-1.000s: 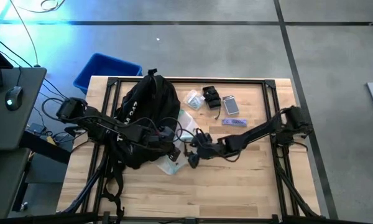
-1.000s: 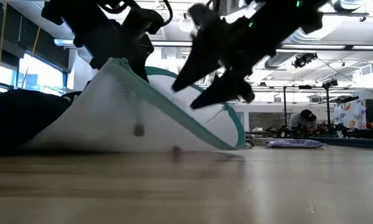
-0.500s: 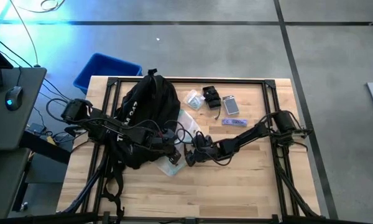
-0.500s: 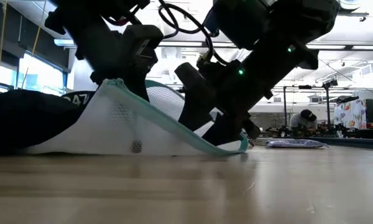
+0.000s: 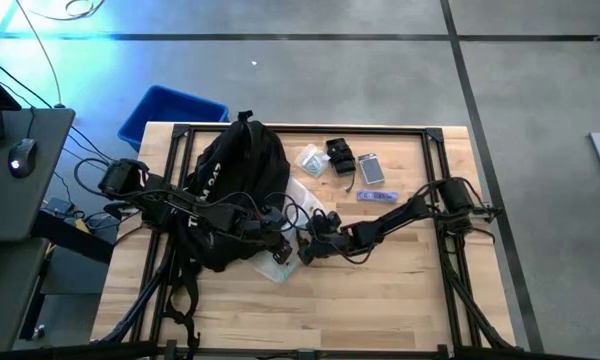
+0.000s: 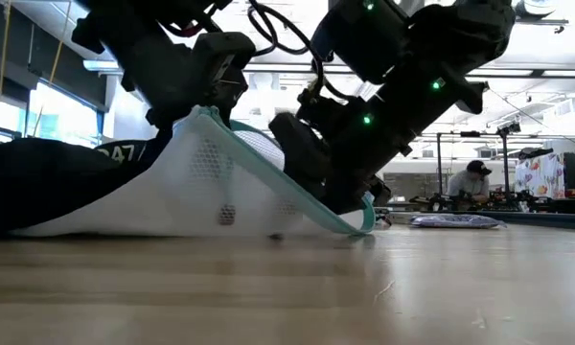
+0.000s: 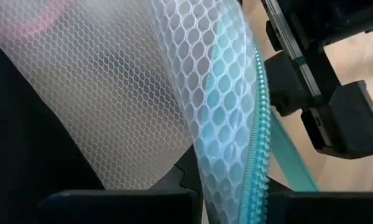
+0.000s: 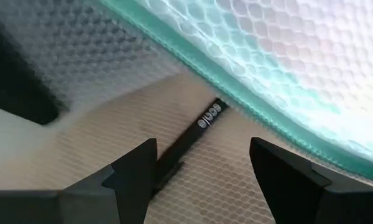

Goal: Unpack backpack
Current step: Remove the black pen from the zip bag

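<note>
The black backpack [image 5: 235,180] lies on the table's left half, its straps hanging over the near edge. A white mesh pouch [image 5: 278,265] with a teal zipper edge lies against its near right side, its bottom on the wood [image 6: 220,216]. My left gripper [image 5: 277,243] is shut on the pouch's raised edge. My right gripper [image 5: 305,252] is open and low at the pouch's right end [image 6: 350,196]. In its wrist view the fingers [image 8: 133,171] stand over mesh with a black strip [image 8: 196,134] under it; I cannot tell whether they touch. My left gripper pinches the pouch's teal zipper edge [image 7: 252,155] between its two fingers, with mesh on both sides of the zipper. It comes slanting down from the table's left. That edge [image 6: 203,113] is held up as a peak while the pouch's bottom stays on the table.
On the far right of the table lie a clear bag [image 5: 311,158], a black item [image 5: 340,155], a small grey device [image 5: 371,168] and a blue packet [image 5: 377,196]. A blue bin [image 5: 170,112] stands beyond the far left corner. A person [image 6: 474,182] sits in the room behind.
My right gripper has come down and slightly away from the near edge, from above the pouch to low at its right end. The pouch's raised zipper edge, held by my left gripper, dipped and then rose a little. The pouch's bottom stayed on the table.
</note>
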Controlling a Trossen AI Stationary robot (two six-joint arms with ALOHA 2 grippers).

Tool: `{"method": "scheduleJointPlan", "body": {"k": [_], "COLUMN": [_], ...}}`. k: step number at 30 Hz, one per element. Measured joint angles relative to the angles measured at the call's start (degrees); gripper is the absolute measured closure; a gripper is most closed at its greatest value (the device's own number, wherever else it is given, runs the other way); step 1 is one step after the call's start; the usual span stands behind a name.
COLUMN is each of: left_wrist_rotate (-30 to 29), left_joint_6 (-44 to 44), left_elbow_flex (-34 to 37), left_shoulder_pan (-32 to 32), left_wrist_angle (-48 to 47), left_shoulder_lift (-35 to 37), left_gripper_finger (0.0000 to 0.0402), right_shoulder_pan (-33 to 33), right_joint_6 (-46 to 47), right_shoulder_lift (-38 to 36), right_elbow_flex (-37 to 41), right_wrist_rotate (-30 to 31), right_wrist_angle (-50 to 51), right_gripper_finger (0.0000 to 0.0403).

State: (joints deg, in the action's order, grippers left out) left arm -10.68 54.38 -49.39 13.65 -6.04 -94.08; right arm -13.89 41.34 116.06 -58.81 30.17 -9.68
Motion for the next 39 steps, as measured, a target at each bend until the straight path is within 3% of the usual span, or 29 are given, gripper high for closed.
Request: {"method": "scheduleJointPlan", "body": {"k": [10,18,22,32,39], "left_wrist_rotate": [-0.15,-0.17,-0.19,-0.36,-1.12], "left_joint_6": [0.49,0.49,0.49,0.84,0.90], "left_elbow_flex": [0.02,0.02,0.02,0.02,0.02], "left_shoulder_pan": [0.02,0.02,0.02,0.02,0.02], "left_wrist_angle": [-0.01,-0.07,-0.19,-4.34,-4.90], "left_shoulder_lift": [0.02,0.07,0.07,0.09,0.09], "left_gripper_finger": [0.0402,0.0402,0.0402,0.0402,0.0402], "right_shoulder_pan": [-0.13,0.00,-0.68,-3.77,-5.37], "right_joint_6": [-8.06,-6.83,-6.31,-2.69,-0.74], "right_shoulder_lift": [3.23,4.50,4.50,4.13,-1.31], "right_elbow_flex": [-0.12,-0.37,-0.39,-0.26,-1.42], "right_wrist_rotate": [-1.73,-1.91,-1.47,0.23,-2.24], "right_wrist_angle": [-5.93,-3.70,-0.32,3.59,14.99], "right_gripper_finger": [0.0192,0.0203,0.0240,0.0386,0.0393]}}
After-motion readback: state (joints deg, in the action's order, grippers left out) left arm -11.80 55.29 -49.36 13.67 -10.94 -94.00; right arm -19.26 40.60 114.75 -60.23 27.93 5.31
